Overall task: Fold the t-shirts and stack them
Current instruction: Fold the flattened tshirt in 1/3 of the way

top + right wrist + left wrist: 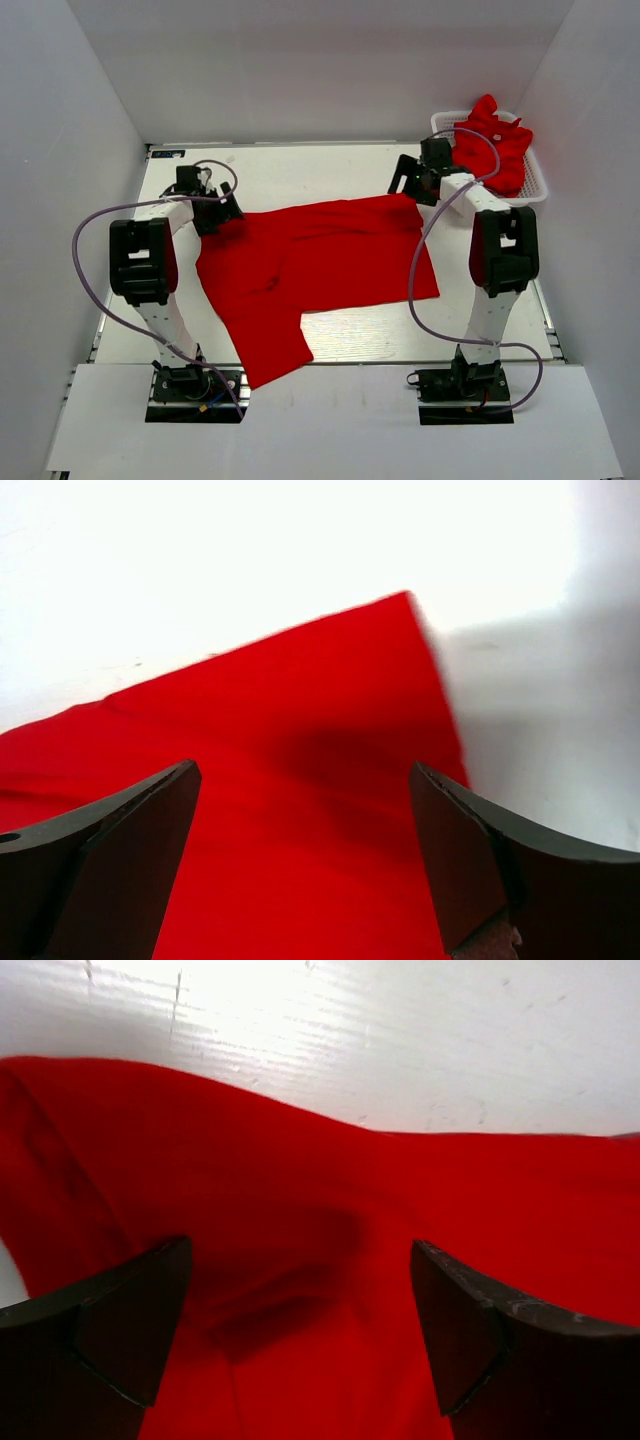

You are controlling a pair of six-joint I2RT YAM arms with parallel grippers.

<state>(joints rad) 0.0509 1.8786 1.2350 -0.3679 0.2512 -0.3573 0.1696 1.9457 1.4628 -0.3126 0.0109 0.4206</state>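
Note:
A red t-shirt (320, 260) lies spread across the middle of the table, one part hanging toward the near edge. More red t-shirts (495, 145) are heaped in a white mesh basket (540, 185) at the back right. My left gripper (228, 212) is open above the shirt's far left corner; the left wrist view shows red cloth (300, 1260) between the spread fingers (130, 1320). My right gripper (408, 182) is open above the shirt's far right corner (400, 605), cloth (300, 810) below the spread fingers (470, 860).
White walls close in the table on the left, back and right. Bare white table (300, 165) lies behind the shirt. Purple cables (85, 260) loop beside each arm.

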